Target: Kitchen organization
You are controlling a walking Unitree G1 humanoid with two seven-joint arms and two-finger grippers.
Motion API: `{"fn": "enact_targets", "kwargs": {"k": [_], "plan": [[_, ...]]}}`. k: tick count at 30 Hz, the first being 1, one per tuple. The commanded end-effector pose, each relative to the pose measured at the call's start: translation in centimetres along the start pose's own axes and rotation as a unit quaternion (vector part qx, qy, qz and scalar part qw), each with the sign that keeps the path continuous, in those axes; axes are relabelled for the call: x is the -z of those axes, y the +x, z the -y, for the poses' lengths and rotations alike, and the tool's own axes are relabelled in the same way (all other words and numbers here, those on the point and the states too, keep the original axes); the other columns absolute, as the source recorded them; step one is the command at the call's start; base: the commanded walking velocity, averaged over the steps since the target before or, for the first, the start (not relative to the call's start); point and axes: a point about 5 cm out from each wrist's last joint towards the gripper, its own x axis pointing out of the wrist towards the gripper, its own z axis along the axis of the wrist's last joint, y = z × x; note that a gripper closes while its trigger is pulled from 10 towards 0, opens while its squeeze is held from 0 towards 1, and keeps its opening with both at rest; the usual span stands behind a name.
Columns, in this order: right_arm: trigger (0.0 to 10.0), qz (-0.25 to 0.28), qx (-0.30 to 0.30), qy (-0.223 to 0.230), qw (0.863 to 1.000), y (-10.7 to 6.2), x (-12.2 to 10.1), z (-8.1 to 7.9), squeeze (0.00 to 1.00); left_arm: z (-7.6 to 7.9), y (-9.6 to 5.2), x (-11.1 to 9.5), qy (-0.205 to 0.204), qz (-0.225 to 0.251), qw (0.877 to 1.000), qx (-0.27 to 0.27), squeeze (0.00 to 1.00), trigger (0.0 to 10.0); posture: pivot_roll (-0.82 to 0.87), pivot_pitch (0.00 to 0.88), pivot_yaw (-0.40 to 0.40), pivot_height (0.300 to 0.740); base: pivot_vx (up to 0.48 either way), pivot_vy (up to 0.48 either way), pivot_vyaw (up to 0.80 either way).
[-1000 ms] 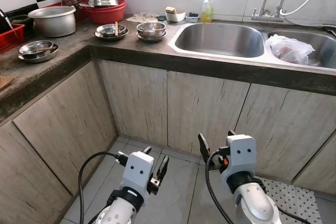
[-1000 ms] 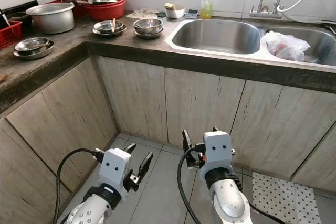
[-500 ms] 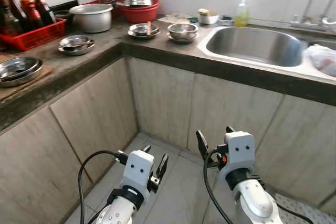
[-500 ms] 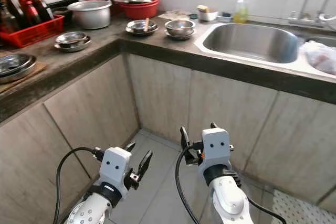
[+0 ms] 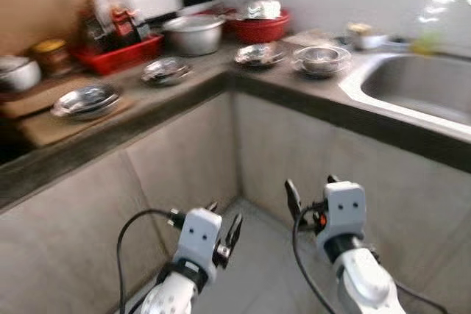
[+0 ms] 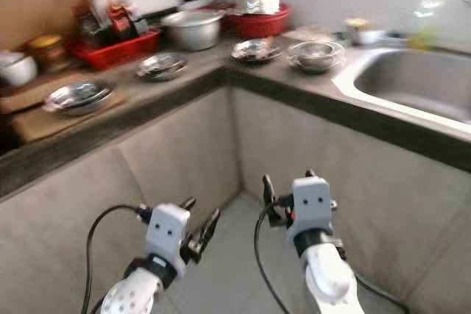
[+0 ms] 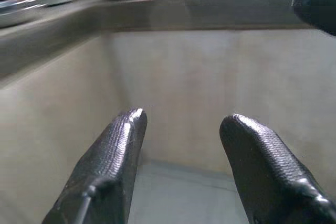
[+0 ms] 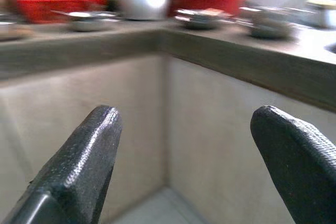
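Observation:
The picture is blurred. Along an L-shaped dark counter [image 5: 184, 104] stand several steel bowls: a stack [image 5: 86, 101] on a wooden board, another [image 5: 166, 70] beyond it, and two [image 5: 259, 54] [image 5: 321, 55] near the sink [image 5: 419, 90]. At the back corner are a steel pot [image 5: 193, 33] and a red basin [image 5: 257, 23]. My left gripper [image 5: 223, 217] and right gripper [image 5: 310, 183] are held out in front of the counter, at about the height of its top. Both are open with nothing between their fingers, as the left wrist view [image 7: 184, 118] and right wrist view [image 8: 188, 111] also show.
A red crate [image 5: 118, 53] of bottles stands against the back wall, with a jar [image 5: 48, 53] and a white bowl [image 5: 16, 73] further left. Wooden cabinet fronts [image 5: 176, 174] meet in a corner ahead. Grey tiled floor [image 5: 265, 284] lies under the grippers.
The camera has swung left: the counter corner and sink have slid right, and more of the left counter has come into view. Both grippers keep their pose, open.

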Motion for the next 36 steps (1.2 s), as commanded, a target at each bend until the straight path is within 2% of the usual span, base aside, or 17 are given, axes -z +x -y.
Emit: {"fn": "enact_targets", "kwargs": {"k": [1, 19, 28, 36], "plan": [[10.0, 0.009, -0.015, 0.007, 1.0, 0.2, -0.4, -0.9, 0.0, -0.6, -0.2, 0.2, 0.005, -0.008, 1.0, -0.011, 0.0, 10.0, 0.04, 0.0, -0.001, 0.74, 0.27, 0.0, 0.8], [10.0, 0.025, -0.008, -0.001, 1.0, 1.2, -1.0, -0.3, 0.0, -0.6, -0.1, 0.2, 0.003, -0.009, 1.0, -0.011, 0.0, 10.0, 0.04, 0.0, -0.006, 0.74, 0.26, 0.0, 0.8], [10.0, 0.032, -0.006, 0.004, 0.999, 1.7, -1.3, 0.0, 0.0, -0.6, 0.0, 0.3, 0.003, -0.01, 1.0, -0.009, 0.0, 10.0, 0.04, 0.0, -0.007, 0.74, 0.254, 0.0, 0.0], [10.0, 0.041, -0.017, -0.001, 0.999, 1.9, -1.7, -0.2, 0.0, -0.6, 0.0, 0.4, 0.004, -0.01, 1.0, -0.008, 0.0, 10.0, 0.04, 0.0, -0.006, 0.74, 0.256, 0.0, 0.0]]}}
